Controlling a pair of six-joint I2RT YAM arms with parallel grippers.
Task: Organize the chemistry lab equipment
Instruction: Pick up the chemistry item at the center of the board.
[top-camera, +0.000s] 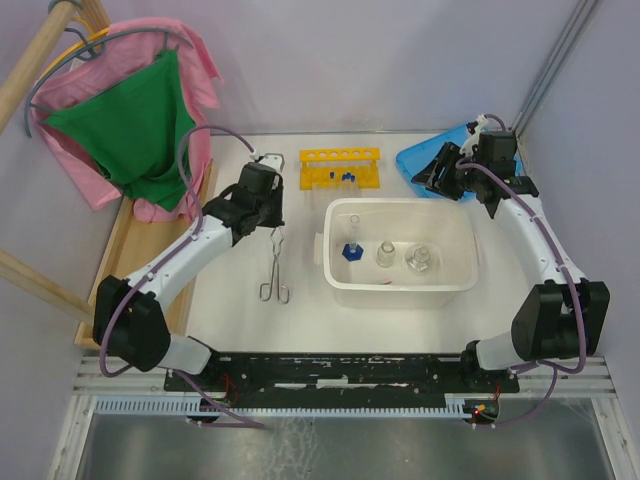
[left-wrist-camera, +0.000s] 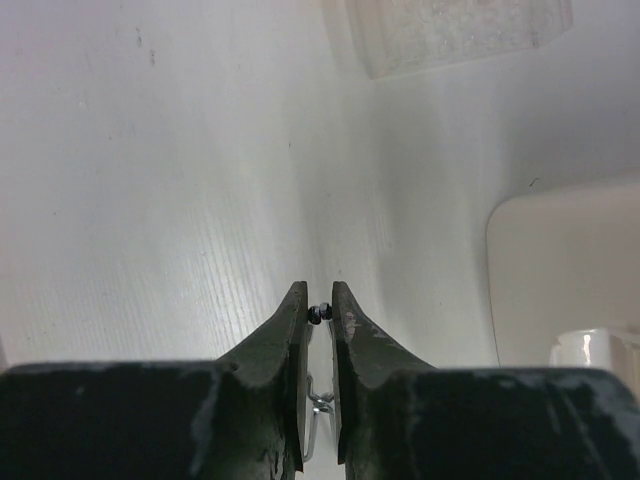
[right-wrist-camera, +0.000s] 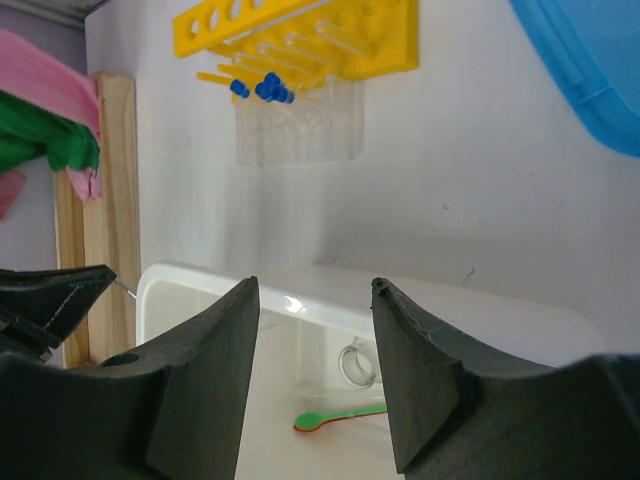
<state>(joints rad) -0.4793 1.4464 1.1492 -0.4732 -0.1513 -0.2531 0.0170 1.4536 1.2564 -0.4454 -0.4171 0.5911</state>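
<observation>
Now the left tool (left-wrist-camera: 320, 296) pinches the tongs (top-camera: 276, 262) by their tip, their length trailing straight back beneath its wrist.

Bright, even light from above, shadows faint. The white table (left-wrist-camera: 150, 200) ahead of the fingers (left-wrist-camera: 275, 340) of the left gripper (left-wrist-camera: 319, 297) glares, washed out; the fingers themselves look soft.

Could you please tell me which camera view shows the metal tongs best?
The top external view: the thin metal wire tongs show at nearly full length, loop handles toward the arm bases. The left wrist view shows only a short bit pinched in the left hand; the right wrist view shows none clearly.
</observation>
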